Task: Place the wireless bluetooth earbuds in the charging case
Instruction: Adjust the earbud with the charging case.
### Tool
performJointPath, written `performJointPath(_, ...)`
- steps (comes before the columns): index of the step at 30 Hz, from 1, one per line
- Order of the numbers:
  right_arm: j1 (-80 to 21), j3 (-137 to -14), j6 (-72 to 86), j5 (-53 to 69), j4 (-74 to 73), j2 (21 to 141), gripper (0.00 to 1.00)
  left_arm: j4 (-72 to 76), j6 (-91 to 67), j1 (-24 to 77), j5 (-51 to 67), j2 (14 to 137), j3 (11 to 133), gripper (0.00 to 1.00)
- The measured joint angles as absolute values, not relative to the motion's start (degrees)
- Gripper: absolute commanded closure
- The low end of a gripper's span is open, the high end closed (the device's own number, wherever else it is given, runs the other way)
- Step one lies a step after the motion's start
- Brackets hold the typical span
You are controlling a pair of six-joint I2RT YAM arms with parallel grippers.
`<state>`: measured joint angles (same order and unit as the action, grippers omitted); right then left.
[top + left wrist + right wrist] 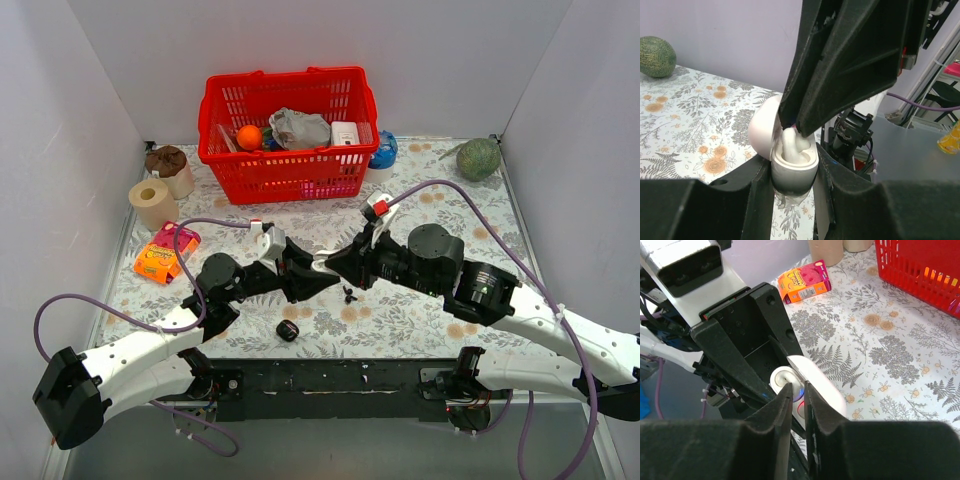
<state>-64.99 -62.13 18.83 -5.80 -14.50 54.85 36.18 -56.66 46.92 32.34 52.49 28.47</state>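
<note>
So here's my spot: my left gripper [794, 186] is clamped on the bottom half of the white case [792, 170], lid flipped open, holding it up off the bench [430, 200] as far as I can tell. My right gripper [798, 392] is squeezed down narrow on the white earbud [793, 146], pointing in nearly level from the right. The bud is partway in its socket but looks tilted, not seated.

Stuff that worries me:
- The bud is pinched right at my fingertips. If I push down while it's cocked, it can jam on the socket rim or squirt sideways out of the pinch, and it's tiny enough to bounce anywhere.
- The case is round and slick. An off-centre push could roll it in my left grip, and then the socket isn't where I'm aiming.
- My right fingertips sit just beside the open lid. A small sideways drift knocks it, maybe shuts it on the bud.
- Both grippers are nearly touching, so there's barely room to correct without bumping.
- If I let go before it's seated, it may tip out.

Also, the black earbuds [348, 295] lie loose on the bench right under all this, and the black case [288, 331] sits apart from them near the front edge. Nothing's holding those, so a dropped bud or a low arm could scatter them.
</note>
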Motion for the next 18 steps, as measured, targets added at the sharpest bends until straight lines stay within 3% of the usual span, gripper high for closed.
performJointPath(10, -64.99, -62.37, 18.5, -5.72, -15.14, 55.24, 0.71, 36.53, -57.01, 46.89, 32.29, 52.6, 28.47, 1.0)
performJointPath(18, -64.79, -63.13, 18.44, -4.21, -15.31, 56.71, 0.94, 36.62, -57.43, 46.74, 32.51, 53.12, 28.47, 1.0)
